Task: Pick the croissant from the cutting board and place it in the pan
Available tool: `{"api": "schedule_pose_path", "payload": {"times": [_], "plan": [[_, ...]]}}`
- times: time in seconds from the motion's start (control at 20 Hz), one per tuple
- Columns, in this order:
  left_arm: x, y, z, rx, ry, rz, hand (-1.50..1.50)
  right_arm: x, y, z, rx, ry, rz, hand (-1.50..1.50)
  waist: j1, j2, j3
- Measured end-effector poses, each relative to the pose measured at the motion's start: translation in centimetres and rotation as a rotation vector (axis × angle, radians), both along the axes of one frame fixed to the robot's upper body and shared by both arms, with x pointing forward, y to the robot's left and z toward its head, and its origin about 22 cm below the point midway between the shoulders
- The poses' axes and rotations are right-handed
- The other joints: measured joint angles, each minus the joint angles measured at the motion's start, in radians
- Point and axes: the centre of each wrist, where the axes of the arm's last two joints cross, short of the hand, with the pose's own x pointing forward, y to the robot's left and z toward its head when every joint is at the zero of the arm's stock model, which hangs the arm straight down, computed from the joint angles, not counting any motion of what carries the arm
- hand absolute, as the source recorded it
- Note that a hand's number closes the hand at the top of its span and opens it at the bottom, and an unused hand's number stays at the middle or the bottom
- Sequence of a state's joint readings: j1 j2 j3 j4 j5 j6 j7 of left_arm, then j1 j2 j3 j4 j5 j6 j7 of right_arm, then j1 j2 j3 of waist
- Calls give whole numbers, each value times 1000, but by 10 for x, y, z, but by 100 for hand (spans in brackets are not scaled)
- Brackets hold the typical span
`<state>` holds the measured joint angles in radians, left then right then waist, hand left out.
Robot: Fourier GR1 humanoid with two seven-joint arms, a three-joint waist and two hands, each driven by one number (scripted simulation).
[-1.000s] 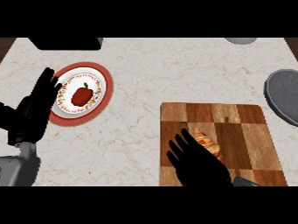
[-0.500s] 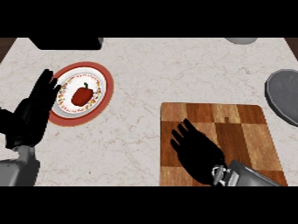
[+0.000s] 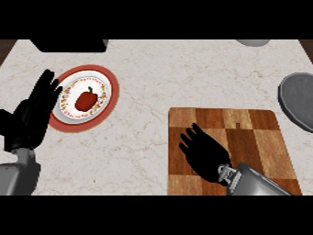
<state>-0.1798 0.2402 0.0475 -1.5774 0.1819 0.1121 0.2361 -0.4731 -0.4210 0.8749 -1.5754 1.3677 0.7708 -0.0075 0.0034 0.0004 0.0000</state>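
A wooden cutting board (image 3: 254,124) lies at the lower right of the counter. My right hand (image 3: 203,153) rests palm down on the board's left half, its forearm coming in from the lower edge. The croissant does not show anywhere on the board; the hand covers the spot where it lay. The grey round pan (image 3: 308,103) sits at the right edge, just beyond the board's far right corner. My left hand (image 3: 33,110) stays open at the left edge, fingers up, beside a plate.
A red-rimmed plate (image 3: 104,80) with a red pepper (image 3: 86,98) on it stands at the left, next to my left hand. A black object (image 3: 67,44) sits at the far left, a grey one (image 3: 254,42) at the far right.
My right hand has moved slightly away from the near edge, over the croissant, which showed a second ago and is now hidden. The left hand has barely moved.
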Motion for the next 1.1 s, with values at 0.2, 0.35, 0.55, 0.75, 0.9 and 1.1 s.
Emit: {"api": "schedule_pose_path", "payload": {"times": [0.2, 0.35, 0.55, 0.75, 0.9, 1.1], "plan": [[-2, -6, -3, 1, 3, -3, 0, 5, -4, -11, 11, 10, -5, -150, 0, 0, 0], [-8, -9, -7, 5, 4, 0, 0, 4, -4, -20, 9, 18, -19, -150, 0, -2, -1], [-5, -3, -4, 6, 1, 5, 0, 11, -1, -24, 18, 36, 9, 150, 0, -8, -3], [-3, -1, -1, 7, -1, -1, 0, 13, -3, -30, 50, 19, 56, 150, 2, -14, -5], [-2, -1, -2, 6, -1, -3, 0, 16, -8, -32, 84, 25, 81, 150, 2, -16, -5], [-2, -3, -13, 5, 0, -2, 0, 17, -6, -39, 112, 19, 77, 150, 1, -21, -8]]}}
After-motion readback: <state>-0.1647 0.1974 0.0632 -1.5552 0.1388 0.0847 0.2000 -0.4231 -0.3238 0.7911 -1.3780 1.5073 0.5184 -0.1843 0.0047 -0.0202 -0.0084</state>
